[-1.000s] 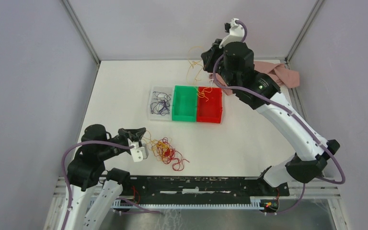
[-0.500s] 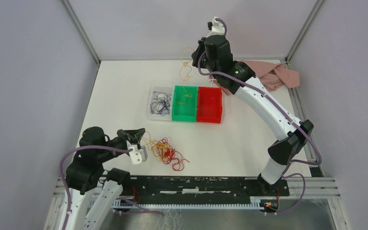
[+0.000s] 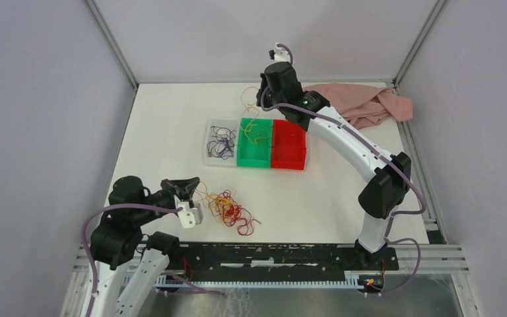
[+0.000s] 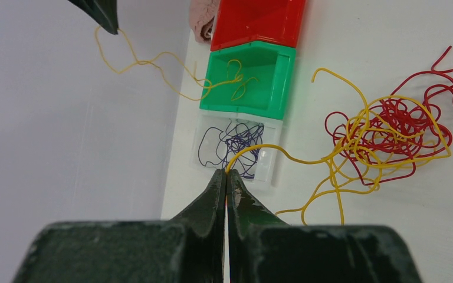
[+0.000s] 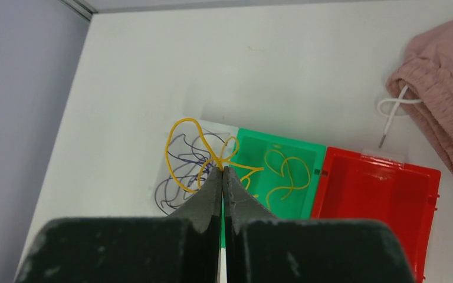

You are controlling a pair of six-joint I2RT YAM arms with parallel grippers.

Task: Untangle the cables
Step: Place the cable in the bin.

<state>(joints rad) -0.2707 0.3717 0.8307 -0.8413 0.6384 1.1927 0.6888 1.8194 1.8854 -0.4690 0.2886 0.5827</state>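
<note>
Counted: one clear bin (image 3: 208, 157), one green bin (image 3: 253, 162) and one red bin (image 3: 286, 164) stood mid-counter (image 3: 343, 191). One cable tangle (image 3: 230, 210) lay near the front edge, with open room to its right. My left gripper (image 4: 225, 174) pinched a yellow strand (image 4: 298, 161) from it; my right gripper (image 5: 222, 171) pinched a second yellow strand (image 5: 167, 152) above the green bin.

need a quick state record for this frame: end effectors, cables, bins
left end effector: shut on yellow strand that runs into the tangle
right end effector: shut on yellow cable, raised above the bins; cable hangs down into the green bin
tangle: red and yellow cables, knotted, near left
clear bin: purple cables
red bin: empty
pink cloth: far right corner
</note>
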